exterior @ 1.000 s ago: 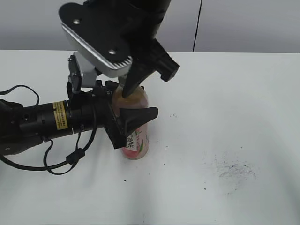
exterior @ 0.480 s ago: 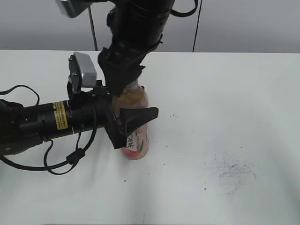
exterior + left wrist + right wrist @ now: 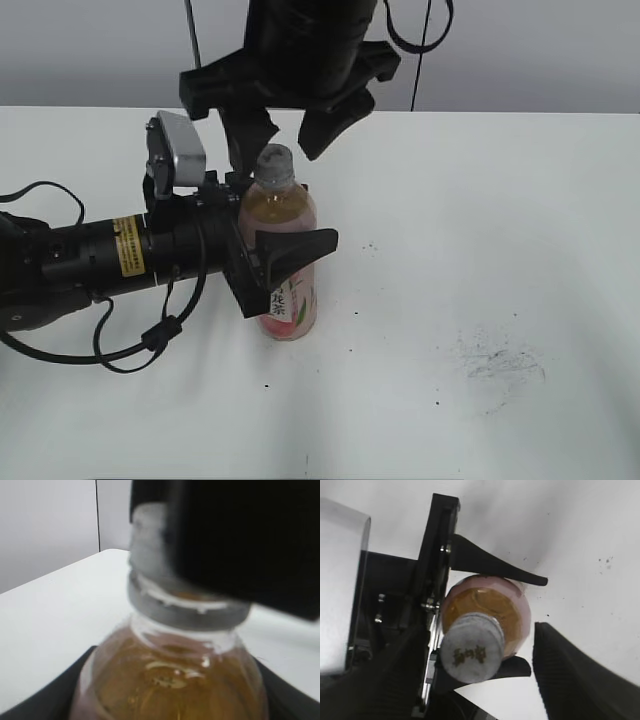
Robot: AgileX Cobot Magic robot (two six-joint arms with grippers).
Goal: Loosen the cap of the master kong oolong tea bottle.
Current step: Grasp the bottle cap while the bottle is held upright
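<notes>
The master kong oolong tea bottle (image 3: pixel 289 213) stands upright on the white table, amber tea showing above its pink label. My left gripper (image 3: pixel 286 243) reaches in from the left and is shut on the bottle's body; its black fingers (image 3: pixel 492 566) hug both sides. The grey-white cap (image 3: pixel 274 162) sits on the neck and is bare. My right gripper (image 3: pixel 283 132) hangs above it, open, one finger on each side of the cap and apart from it. From above, the cap (image 3: pixel 471 650) shows printed characters. The left wrist view shows the cap (image 3: pixel 150 550) blurred, partly behind a black finger (image 3: pixel 240 540).
The white table (image 3: pixel 480 200) extends to the right of the bottle, with a grey smudge (image 3: pixel 500 365) at the front right. A black cable (image 3: pixel 130 352) loops beside the left arm. A grey wall stands behind the table.
A second ago the right gripper's fingers were down over the cap. It has since turned and opened, so the cap now shows. The left gripper and the bottle have not moved.
</notes>
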